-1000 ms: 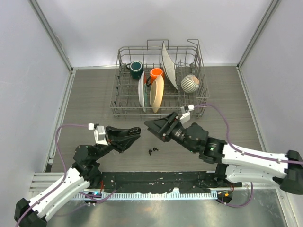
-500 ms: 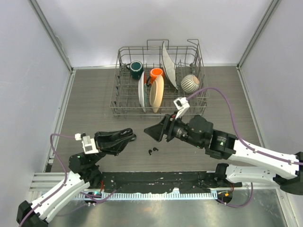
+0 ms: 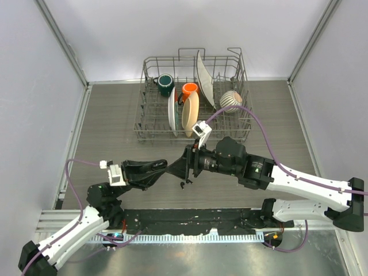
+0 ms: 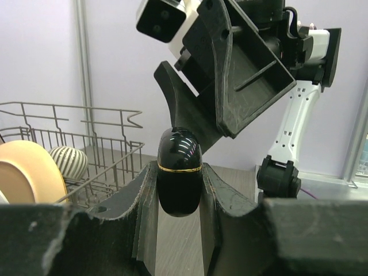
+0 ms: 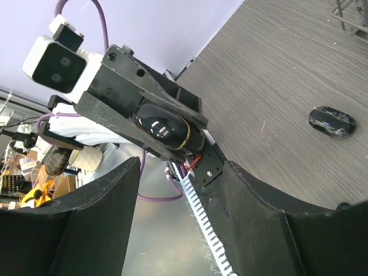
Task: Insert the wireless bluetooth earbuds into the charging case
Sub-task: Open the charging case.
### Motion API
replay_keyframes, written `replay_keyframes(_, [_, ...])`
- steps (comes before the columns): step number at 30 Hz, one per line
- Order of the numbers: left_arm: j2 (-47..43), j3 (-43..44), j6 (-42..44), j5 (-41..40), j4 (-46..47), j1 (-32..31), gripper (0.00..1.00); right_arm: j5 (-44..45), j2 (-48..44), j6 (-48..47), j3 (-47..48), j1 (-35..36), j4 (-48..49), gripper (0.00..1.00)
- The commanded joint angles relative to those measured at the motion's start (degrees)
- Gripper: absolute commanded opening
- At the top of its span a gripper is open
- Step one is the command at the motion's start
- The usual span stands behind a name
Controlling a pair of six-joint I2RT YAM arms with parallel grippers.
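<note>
The glossy black egg-shaped charging case [image 4: 179, 171] with a thin gold seam is sitting closed and upright, pinched in the left gripper [image 4: 179, 179] — off the table. A tiny black earbud [image 3: 182, 185] is lying on the grey wood-grain tabletop [image 3: 115, 126] — partly hidden.

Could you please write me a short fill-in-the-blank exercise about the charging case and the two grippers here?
1. The charging case has a thin ____ band round its middle.
2. The left gripper is ____ on it.
3. The right gripper faces it with its jaws ____.
4. The earbuds lie loose on the ____.

Missing words: gold; shut; open; table.
</note>
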Motion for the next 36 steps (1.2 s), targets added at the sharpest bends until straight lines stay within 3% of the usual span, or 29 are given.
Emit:
replay_keyframes(1, [1.1, 0.9, 1.6, 1.6, 1.4, -0.1, 0.00, -2.0, 1.3, -0.2, 2.5, 0.1, 4.4, 0.65])
replay_keyframes(21, [0.4, 3.3, 0.7, 6.4, -0.4, -0.1, 0.00, 8.1, -0.9, 7.1, -0.1, -0.6, 5.8, 0.63])
replay_keyframes(24, [0.7, 3.9, 0.7, 6.4, -0.7, -0.1, 0.00, 6.2, -0.7, 6.5, 0.5, -0.6, 5.8, 0.63])
replay_keyframes(28, [1.1, 4.0, 1.4, 4.8, -1.3, 0.0, 0.00, -0.6, -1.6, 4.1, -0.7, -0.6, 12.6, 0.63])
replay_keyframes(36, [1.3, 4.2, 2.5, 2.7, -1.3, -0.1, 0.00, -7.2, -0.8, -2.5, 2.8, -0.4, 4.7, 0.61])
